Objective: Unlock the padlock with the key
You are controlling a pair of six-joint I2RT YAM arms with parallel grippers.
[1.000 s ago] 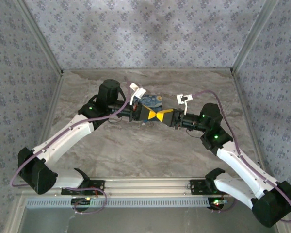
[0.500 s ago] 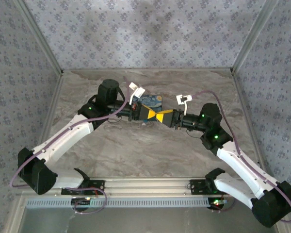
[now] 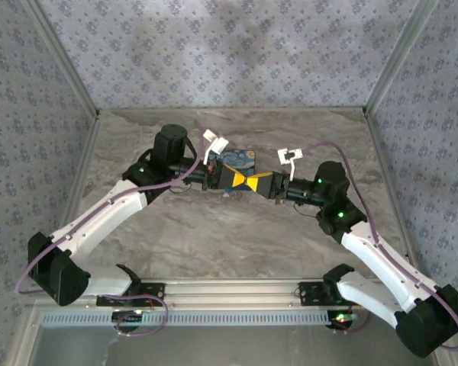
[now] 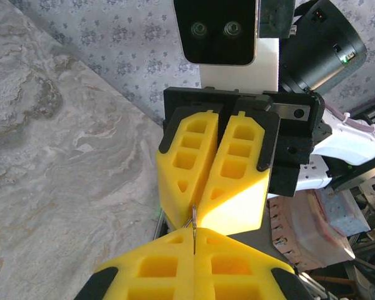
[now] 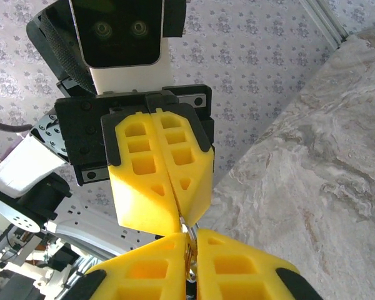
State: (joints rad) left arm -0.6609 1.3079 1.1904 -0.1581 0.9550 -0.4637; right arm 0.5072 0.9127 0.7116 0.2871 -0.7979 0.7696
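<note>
— How do the pincers stand?

— The left gripper (image 4: pixel 194 245) has its yellow fingers pressed flat together. A thin metal sliver (image 4: pixel 192 226) stands pinched in their seam. The right gripper (image 5: pixel 191 242) is closed too, its pads all but meeting. Something metallic glints in its seam, but I cannot tell whether it grips that.

— How do they sit against each other?

— Nose to nose, tips touching or nearly so. The sliver reaches from the left one's seam up to the right one's tips.

— And the padlock?

— I cannot tell whether the sliver is the key blade or the padlock shackle, as it is too thin to read. It sits at the meeting point, just in front of the printed box (image 3: pixel 243 158), towards the right end of its near edge.

— And further out?

— The left gripper comes in from the box's left and the right gripper from its right. Both arms bend away from the box toward the near side. The box rests on the marbled table (image 3: pixel 214 236), towards its far side.
</note>
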